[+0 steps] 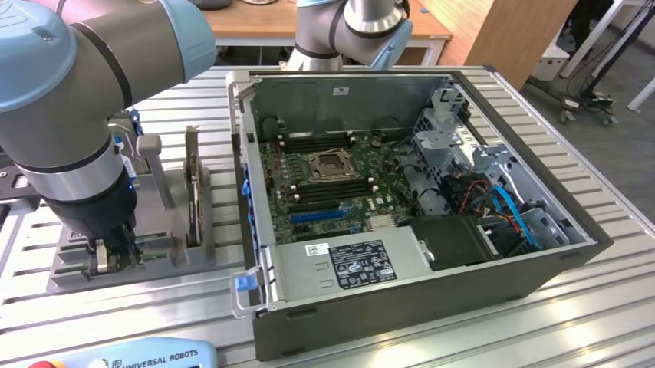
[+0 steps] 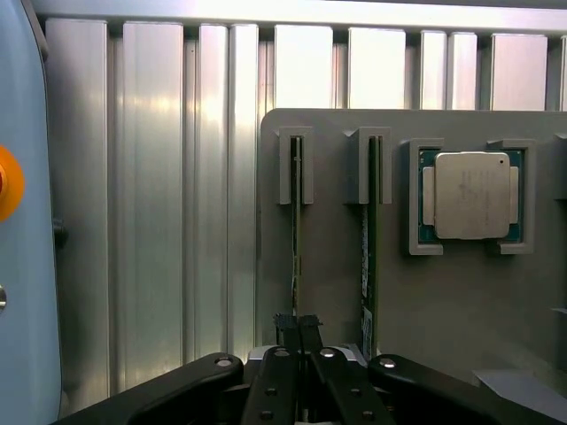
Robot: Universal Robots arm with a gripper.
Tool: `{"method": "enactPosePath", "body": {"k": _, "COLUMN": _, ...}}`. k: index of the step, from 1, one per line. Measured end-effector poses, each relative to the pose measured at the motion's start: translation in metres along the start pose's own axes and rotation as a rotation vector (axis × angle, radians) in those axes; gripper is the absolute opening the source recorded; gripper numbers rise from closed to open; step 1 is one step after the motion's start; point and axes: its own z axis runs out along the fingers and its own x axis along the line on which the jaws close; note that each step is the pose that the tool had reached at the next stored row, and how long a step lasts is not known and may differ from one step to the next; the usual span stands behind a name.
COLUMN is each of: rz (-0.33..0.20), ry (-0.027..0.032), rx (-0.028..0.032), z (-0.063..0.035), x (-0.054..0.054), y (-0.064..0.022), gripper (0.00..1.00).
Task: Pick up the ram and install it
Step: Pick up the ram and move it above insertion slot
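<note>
Pinched the ram [image 2: 295,248] by its top edge, with jaws closed tight on it. Found it standing on edge in a slot of the grey holder [image 2: 332,266], near the CPU [image 2: 467,195], presumably to present a graspable edge.

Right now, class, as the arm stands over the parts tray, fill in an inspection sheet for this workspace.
Surface: ribbed aluminium table, carrying a grey parts tray and an open dark computer case.
Job's things: thin green ram stick on edge in its tray slot; a second stick slotted beside it.
Clutter: silver processor chip in a tray pocket; blue teach pendant.
Jaws: shut on the green ram stick.
Cables: blue and red leads inside the case.
Surroundings: wooden desk behind.
</note>
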Motion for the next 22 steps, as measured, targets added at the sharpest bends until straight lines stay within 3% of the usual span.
{"method": "enactPosePath", "body": {"k": 22, "rz": -0.025, "ry": 0.0006, "rx": -0.0007, "z": 0.0, "x": 0.0, "y": 0.0, "gripper": 0.11}}
